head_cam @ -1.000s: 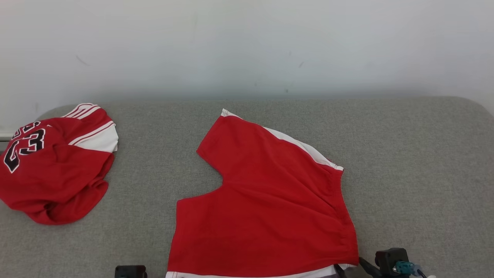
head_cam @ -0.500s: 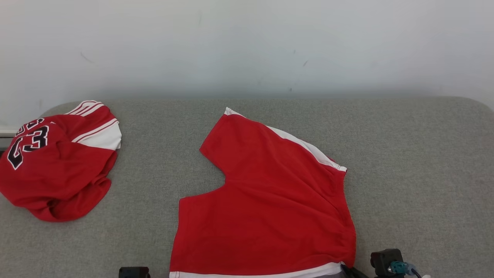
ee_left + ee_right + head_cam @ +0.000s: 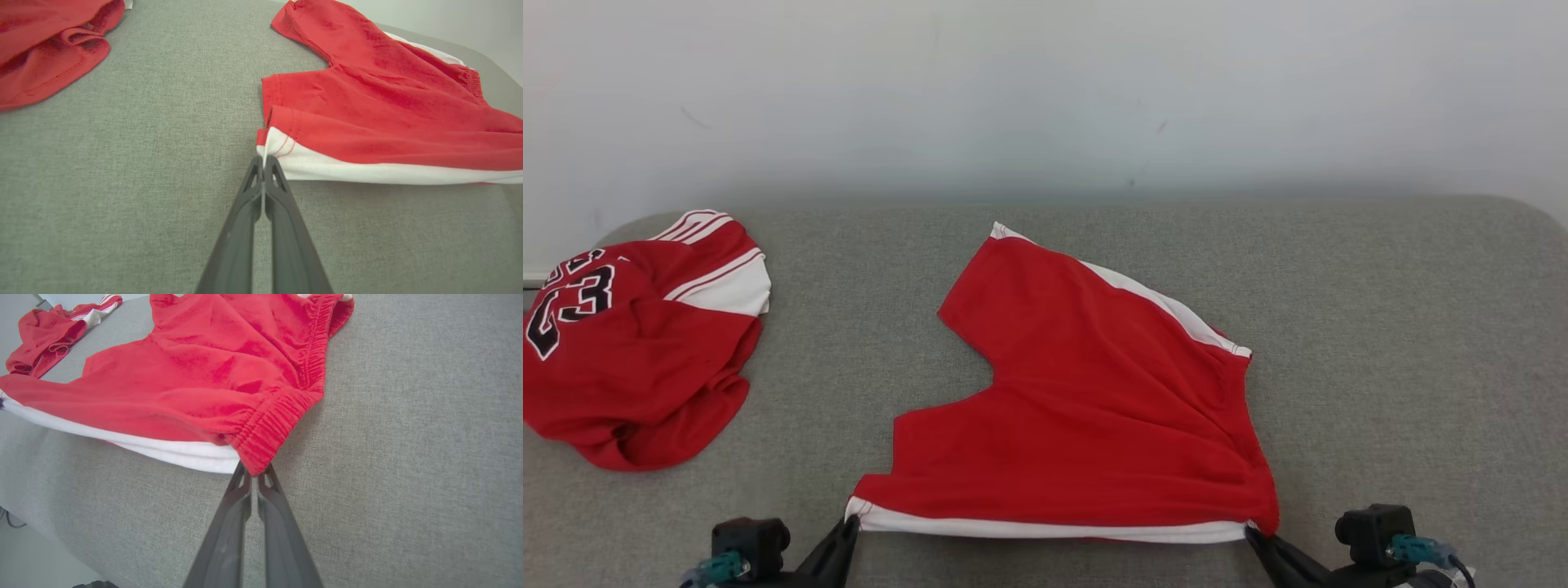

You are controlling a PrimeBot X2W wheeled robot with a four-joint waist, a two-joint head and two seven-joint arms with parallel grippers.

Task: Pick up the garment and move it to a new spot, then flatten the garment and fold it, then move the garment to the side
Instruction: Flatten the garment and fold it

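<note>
Red shorts [image 3: 1086, 408]: centre of grey pad [image 3: 1380, 327], near edge raised; left gripper [image 3: 263, 161] clamped on white-trimmed corner, 7 o'clock; right gripper [image 3: 254, 471] clamped on waistband corner, 5 o'clock; risk: thin pinches may slip if arms diverge.

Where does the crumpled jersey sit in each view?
Head view: jersey at the left edge, mid-height.
Left wrist view: jersey in the top-left corner, cut off by the edge.
Right wrist view: jersey small, in the top-left corner.
Shared landmark: the shorts, lying apart from the jersey and to its right in every view.
</note>
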